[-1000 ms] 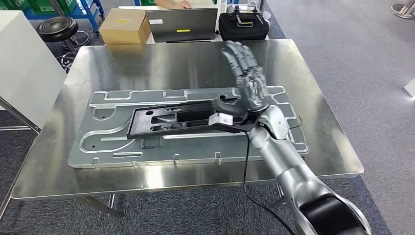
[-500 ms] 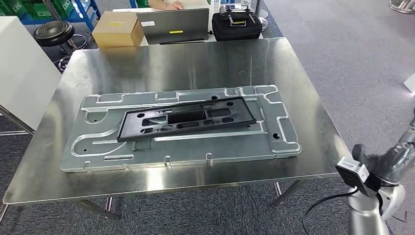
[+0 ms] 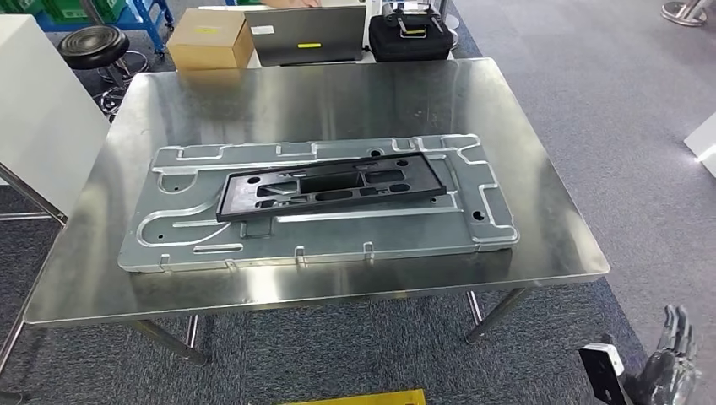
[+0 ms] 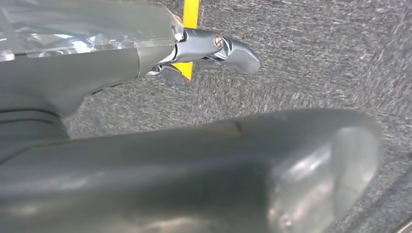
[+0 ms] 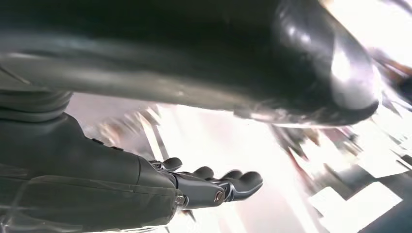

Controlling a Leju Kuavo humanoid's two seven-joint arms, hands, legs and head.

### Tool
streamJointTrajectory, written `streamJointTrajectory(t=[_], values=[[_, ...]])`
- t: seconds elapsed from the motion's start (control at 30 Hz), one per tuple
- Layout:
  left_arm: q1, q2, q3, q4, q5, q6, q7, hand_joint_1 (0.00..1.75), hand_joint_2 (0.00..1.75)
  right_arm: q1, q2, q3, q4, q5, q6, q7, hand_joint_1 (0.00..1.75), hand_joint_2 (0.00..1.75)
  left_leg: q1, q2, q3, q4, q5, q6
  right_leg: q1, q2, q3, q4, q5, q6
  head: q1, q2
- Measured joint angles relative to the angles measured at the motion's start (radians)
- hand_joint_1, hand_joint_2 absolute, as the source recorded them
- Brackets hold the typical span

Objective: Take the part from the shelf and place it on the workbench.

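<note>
Cardboard box [image 3: 208,38], laptop [image 3: 308,35], black case [image 3: 409,38] beyond workbench [image 3: 540,211] at 12 o'clock. Black part [image 3: 329,187] lies on metal panel [image 3: 494,232], long axis 9-to-3. Right hand [image 3: 667,364] spread, empty; left hand [image 4: 214,48] extended, empty.

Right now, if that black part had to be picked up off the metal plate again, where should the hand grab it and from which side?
Grip the black part at its right short end, coming from the robot's right. It lies flat and long across the silver plate, and that end is nearest the right hand, now hanging low and empty. Probably pinch the end rim; the cutouts look narrow.
</note>
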State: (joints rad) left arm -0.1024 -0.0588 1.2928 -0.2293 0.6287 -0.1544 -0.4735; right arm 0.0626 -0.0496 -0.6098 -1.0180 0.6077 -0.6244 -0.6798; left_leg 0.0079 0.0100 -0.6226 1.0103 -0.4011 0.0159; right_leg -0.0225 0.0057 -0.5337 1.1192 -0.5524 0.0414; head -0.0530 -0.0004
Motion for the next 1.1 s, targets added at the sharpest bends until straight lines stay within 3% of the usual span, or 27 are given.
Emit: streamJointTrajectory(t=[0.07, 0.17, 0.2, 0.23, 0.27, 0.33, 0.37, 0.4, 0.43, 0.47, 0.5, 0.57, 0.63, 0.7, 0.73, 0.83, 0.87, 0.9, 0.93, 1.0, 1.03, 1.1], values=[[-0.003, -0.003, 0.002, 0.0, 0.0, 0.0, 0.008, 0.0, 0.0, -0.023, 0.0, -0.027, 0.152, 0.003, 0.018, 0.0, 0.0, 0.0, -0.001, 0.0, -0.008, 0.007, 0.011, -0.012, 0.003, 0.003, 0.064, -0.1, 0.01, -0.01, 0.0, 0.0], [-0.002, -0.01, 0.004, 0.0, -0.001, 0.006, 0.023, 0.0, 0.0, -0.04, 0.002, -0.054, 0.371, 0.048, 0.024, 0.024, 0.0, 0.0, 0.0, -0.001, -0.01, 0.006, 0.027, -0.032, 0.009, 0.005, 0.063, -0.118, 0.017, -0.036, -0.001, 0.0], [0.001, -0.013, 0.006, 0.0, -0.001, 0.009, 0.029, 0.0, 0.0, -0.045, 0.005, -0.058, 0.437, 0.069, 0.028, 0.049, 0.0, 0.0, 0.002, -0.002, -0.015, 0.012, 0.017, -0.038, 0.009, 0.003, 0.056, -0.118, 0.026, -0.045, -0.001, 0.0], [0.005, -0.016, 0.008, 0.0, -0.001, 0.013, 0.035, 0.0, 0.0, -0.048, 0.008, -0.06, 0.494, 0.093, 0.036, 0.085, 0.0, 0.0, 0.004, -0.003, -0.024, 0.034, -0.012, -0.043, 0.009, 0.001, 0.047, -0.12, 0.037, -0.054, -0.001, 0.0], [0.007, -0.019, 0.009, 0.0, -0.001, 0.015, 0.04, 0.0, 0.0, -0.051, 0.014, -0.06, 0.544, 0.119, 0.047, 0.129, 0.0, 0.0, 0.005, -0.004, -0.037, 0.076, -0.059, -0.047, 0.009, 0.0, 0.035, -0.121, 0.048, -0.061, -0.001, 0.0], [0.009, -0.024, 0.01, 0.0, 0.0, 0.017, 0.045, 0.0, 0.0, -0.053, 0.024, -0.054, 0.621, 0.177, 0.079, 0.234, 0.0, 0.0, 0.005, -0.004, -0.066, 0.199, -0.162, -0.052, 0.013, -0.002, 0.01, -0.12, 0.068, -0.069, -0.001, 0.0], [0.009, -0.025, 0.011, 0.0, 0.0, 0.017, 0.046, 0.0, 0.0, -0.054, 0.03, -0.047, 0.654, 0.209, 0.099, 0.293, 0.0, 0.0, 0.005, -0.004, -0.07, 0.254, -0.188, -0.053, 0.017, -0.002, -0.005, -0.119, 0.078, -0.07, -0.001, 0.0], [0.01, -0.025, 0.011, 0.0, 0.0, 0.016, 0.046, 0.0, 0.0, -0.054, 0.037, -0.037, 0.682, 0.236, 0.117, 0.342, 0.0, 0.0, 0.004, -0.004, -0.062, 0.283, -0.19, -0.052, 0.02, -0.003, -0.019, -0.117, 0.088, -0.072, -0.001, 0.0], [0.01, -0.025, 0.011, 0.0, 0.0, 0.014, 0.046, 0.0, 0.0, -0.055, 0.043, -0.027, 0.705, 0.258, 0.134, 0.382, 0.0, 0.0, 0.002, -0.004, -0.036, 0.277, -0.173, -0.047, 0.025, -0.003, -0.033, -0.116, 0.098, -0.073, -0.001, 0.0], [0.01, -0.025, 0.011, 0.0, 0.0, 0.012, 0.046, 0.0, 0.0, -0.055, 0.049, -0.017, 0.724, 0.274, 0.149, 0.409, 0.0, 0.0, -0.001, -0.004, 0.006, 0.236, -0.147, -0.038, 0.028, -0.003, -0.046, -0.114, 0.107, -0.074, -0.001, 0.0], [0.009, -0.024, 0.011, 0.0, 0.0, 0.009, 0.046, 0.0, 0.0, -0.057, 0.055, -0.008, 0.739, 0.283, 0.162, 0.425, 0.0, 0.0, -0.007, -0.004, 0.062, 0.168, -0.129, -0.026, 0.031, -0.003, -0.056, -0.113, 0.116, -0.074, -0.001, 0.0], [0.005, -0.024, 0.011, 0.0, 0.0, 0.003, 0.046, 0.0, 0.0, -0.06, 0.066, 0.005, 0.761, 0.294, 0.185, 0.448, 0.0, 0.0, -0.019, -0.002, 0.169, 0.02, -0.128, -0.006, 0.034, -0.004, -0.067, -0.111, 0.132, -0.069, -0.001, 0.0], [0.003, -0.024, 0.011, 0.0, -0.001, 0.001, 0.047, 0.0, 0.0, -0.063, 0.071, 0.014, 0.776, 0.302, 0.204, 0.462, 0.0, 0.0, -0.029, -0.001, 0.209, -0.049, -0.136, 0.003, 0.032, -0.005, -0.071, -0.113, 0.148, -0.059, -0.001, 0.0], [0.005, -0.026, 0.011, 0.001, -0.002, 0.001, 0.051, 0.0, 0.0, -0.064, 0.071, 0.019, 0.787, 0.304, 0.217, 0.47, 0.0, 0.0, -0.027, 0.002, 0.198, -0.059, -0.116, 0.011, 0.028, -0.005, -0.076, -0.111, 0.15, -0.047, -0.001, 0.0], [0.005, -0.028, 0.011, 0.001, -0.002, 0.002, 0.054, 0.0, 0.0, -0.064, 0.071, 0.02, 0.79, 0.303, 0.223, 0.472, 0.0, 0.0, -0.024, 0.004, 0.19, -0.064, -0.103, 0.018, 0.027, -0.005, -0.084, -0.096, 0.127, -0.041, -0.001, 0.0], [0.008, -0.031, 0.01, 0.001, -0.001, 0.002, 0.062, 0.0, 0.0, -0.064, 0.068, 0.02, 0.795, 0.296, 0.241, 0.479, 0.0, 0.0, -0.02, 0.008, 0.148, -0.066, -0.067, 0.028, 0.017, -0.005, -0.124, 0.05, -0.018, -0.021, 0.0, 0.0], [0.009, -0.032, 0.01, 0.001, -0.001, 0.003, 0.063, 0.0, 0.0, -0.065, 0.066, 0.02, 0.796, 0.293, 0.249, 0.482, 0.0, 0.0, -0.02, 0.009, 0.132, -0.064, -0.056, 0.026, 0.013, -0.005, -0.133, 0.109, -0.048, -0.015, -0.001, 0.0], [0.01, -0.032, 0.01, 0.002, -0.001, 0.003, 0.063, 0.0, 0.0, -0.065, 0.065, 0.02, 0.798, 0.291, 0.258, 0.485, 0.0, 0.0, -0.018, 0.01, 0.115, -0.06, -0.046, 0.023, 0.009, -0.005, -0.132, 0.148, -0.05, -0.01, -0.001, 0.0], [0.01, -0.033, 0.01, 0.002, -0.001, 0.003, 0.061, 0.0, 0.0, -0.065, 0.065, 0.02, 0.799, 0.289, 0.27, 0.491, 0.0, 0.0, -0.015, 0.011, 0.097, -0.053, -0.037, 0.02, 0.006, -0.005, -0.118, 0.158, -0.029, -0.004, -0.001, 0.0], [0.01, -0.033, 0.01, 0.002, -0.001, 0.003, 0.056, 0.0, 0.0, -0.067, 0.065, 0.02, 0.802, 0.285, 0.299, 0.511, 0.0, 0.0, -0.009, 0.011, 0.06, -0.032, -0.023, 0.009, -0.003, -0.005, -0.04, 0.082, 0.028, 0.004, -0.001, 0.0], [0.01, -0.033, 0.01, 0.002, -0.001, 0.004, 0.052, 0.0, 0.0, -0.069, 0.065, 0.02, 0.803, 0.28, 0.318, 0.527, 0.0, 0.0, -0.008, 0.012, 0.042, -0.018, -0.018, 0.003, -0.004, -0.004, 0.013, 0.01, 0.035, 0.006, -0.001, 0.0], [0.009, -0.033, 0.01, 0.001, -0.001, 0.006, 0.047, 0.0, 0.0, -0.074, 0.065, 0.016, 0.807, 0.265, 0.356, 0.564, 0.0, 0.0, -0.007, 0.012, 0.017, 0.002, -0.007, -0.011, -0.001, -0.002, 0.083, -0.103, 0.011, -0.004, -0.001, 0.0]])
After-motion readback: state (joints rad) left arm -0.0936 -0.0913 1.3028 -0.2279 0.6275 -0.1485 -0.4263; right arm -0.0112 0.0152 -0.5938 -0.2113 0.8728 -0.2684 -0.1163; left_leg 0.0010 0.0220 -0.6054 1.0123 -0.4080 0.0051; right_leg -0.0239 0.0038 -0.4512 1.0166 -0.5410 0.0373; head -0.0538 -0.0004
